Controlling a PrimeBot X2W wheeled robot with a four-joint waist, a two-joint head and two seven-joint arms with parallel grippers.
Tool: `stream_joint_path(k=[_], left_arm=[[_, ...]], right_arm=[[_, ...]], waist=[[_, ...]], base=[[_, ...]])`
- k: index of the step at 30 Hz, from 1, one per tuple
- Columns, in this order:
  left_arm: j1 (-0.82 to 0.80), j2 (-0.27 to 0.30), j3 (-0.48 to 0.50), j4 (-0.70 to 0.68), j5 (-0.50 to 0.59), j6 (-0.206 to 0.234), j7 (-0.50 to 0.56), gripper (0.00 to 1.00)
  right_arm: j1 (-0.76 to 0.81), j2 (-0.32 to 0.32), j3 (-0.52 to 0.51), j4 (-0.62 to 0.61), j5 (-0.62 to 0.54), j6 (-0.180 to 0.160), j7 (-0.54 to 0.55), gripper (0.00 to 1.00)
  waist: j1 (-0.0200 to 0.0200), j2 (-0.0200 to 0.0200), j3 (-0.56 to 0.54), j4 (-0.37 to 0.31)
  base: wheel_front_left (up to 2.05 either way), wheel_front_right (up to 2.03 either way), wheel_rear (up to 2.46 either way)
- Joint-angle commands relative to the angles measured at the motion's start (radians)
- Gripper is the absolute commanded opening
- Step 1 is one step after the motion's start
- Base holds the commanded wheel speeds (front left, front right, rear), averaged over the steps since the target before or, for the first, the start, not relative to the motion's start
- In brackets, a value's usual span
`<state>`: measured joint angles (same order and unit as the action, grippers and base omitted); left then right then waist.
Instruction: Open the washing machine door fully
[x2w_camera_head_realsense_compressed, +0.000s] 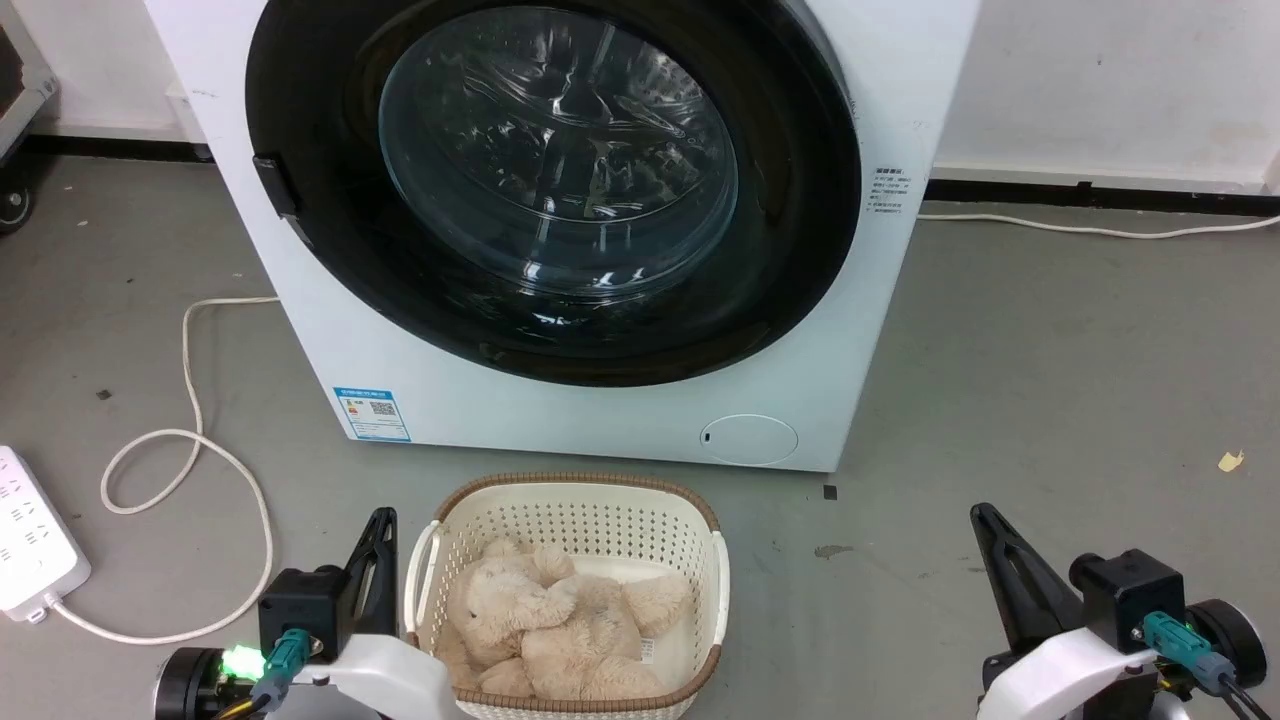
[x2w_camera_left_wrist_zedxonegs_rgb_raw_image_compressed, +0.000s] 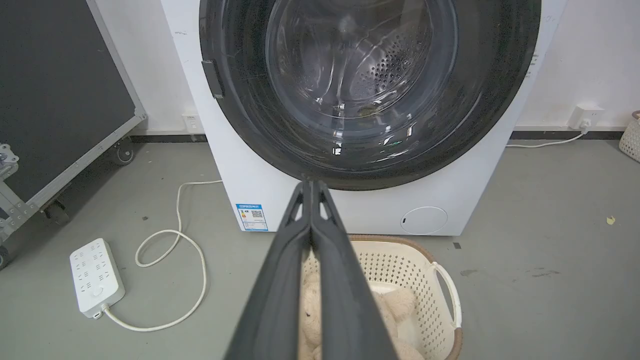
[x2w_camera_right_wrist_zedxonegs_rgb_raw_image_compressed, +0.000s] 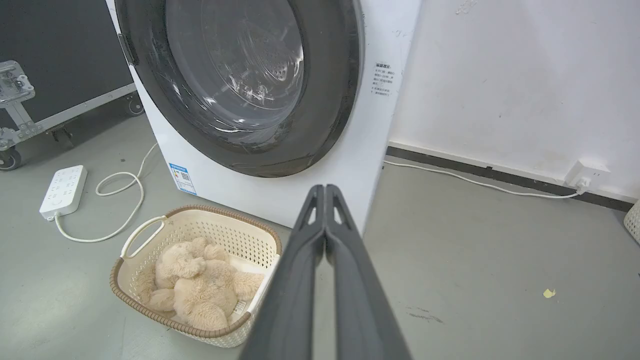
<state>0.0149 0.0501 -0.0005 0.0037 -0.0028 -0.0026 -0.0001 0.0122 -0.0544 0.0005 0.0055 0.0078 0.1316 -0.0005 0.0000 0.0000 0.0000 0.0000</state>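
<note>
The white washing machine (x2w_camera_head_realsense_compressed: 620, 420) stands ahead on the grey floor. Its round glossy black door (x2w_camera_head_realsense_compressed: 800, 230) with a bulging glass bowl lies flat against the front, shut; a small dark handle tab (x2w_camera_head_realsense_compressed: 275, 185) sits on its left edge. The door also appears in the left wrist view (x2w_camera_left_wrist_zedxonegs_rgb_raw_image_compressed: 490, 100) and the right wrist view (x2w_camera_right_wrist_zedxonegs_rgb_raw_image_compressed: 330, 90). My left gripper (x2w_camera_head_realsense_compressed: 382, 515) rests low at the lower left, fingers (x2w_camera_left_wrist_zedxonegs_rgb_raw_image_compressed: 320, 240) pressed together and empty. Low at the lower right, my right gripper (x2w_camera_head_realsense_compressed: 980, 512) is likewise shut on nothing, its fingers (x2w_camera_right_wrist_zedxonegs_rgb_raw_image_compressed: 320, 240) touching. Both are well short of the door.
A cream basket (x2w_camera_head_realsense_compressed: 570, 500) holding a beige plush toy (x2w_camera_head_realsense_compressed: 550, 620) sits on the floor right before the machine. A white power strip (x2w_camera_head_realsense_compressed: 30, 540) and looped cable (x2w_camera_head_realsense_compressed: 190, 440) lie at left. A black wheeled case (x2w_camera_left_wrist_zedxonegs_rgb_raw_image_compressed: 55, 100) stands further left. Another cable (x2w_camera_head_realsense_compressed: 1100, 228) runs along the wall.
</note>
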Motion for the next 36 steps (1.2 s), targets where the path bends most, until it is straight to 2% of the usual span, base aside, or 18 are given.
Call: stream_joint_path(k=[1, 13, 14, 36], left_arm=[[-0.015, 0.000, 0.000, -0.004, 0.003, 0.003, 0.000, 0.00], [-0.015, 0.000, 0.000, -0.004, 0.003, 0.003, 0.000, 0.00], [0.000, 0.000, 0.000, 0.000, 0.000, 0.000, 0.000, 1.00], [-0.009, 0.000, -0.018, -0.008, -0.015, 0.010, -0.041, 1.00]], right_arm=[[-0.012, 0.004, 0.000, -0.005, -0.008, -0.001, 0.000, 0.00], [-0.012, 0.004, 0.000, -0.005, -0.008, -0.001, 0.000, 0.00], [0.000, 0.000, 0.001, 0.000, 0.001, 0.000, 0.000, 1.00], [-0.013, 0.000, 0.004, -0.015, -0.003, 0.000, -0.041, 1.00]], waist=[[0.0000, 0.0000, 0.000, 0.000], [0.0000, 0.0000, 0.000, 0.000], [0.0000, 0.0000, 0.000, 0.000], [0.0000, 0.0000, 0.026, 0.002]], base=[[0.00, 0.00, 0.00], [0.00, 0.00, 0.00], [0.00, 0.00, 0.00], [0.00, 0.00, 0.00]])
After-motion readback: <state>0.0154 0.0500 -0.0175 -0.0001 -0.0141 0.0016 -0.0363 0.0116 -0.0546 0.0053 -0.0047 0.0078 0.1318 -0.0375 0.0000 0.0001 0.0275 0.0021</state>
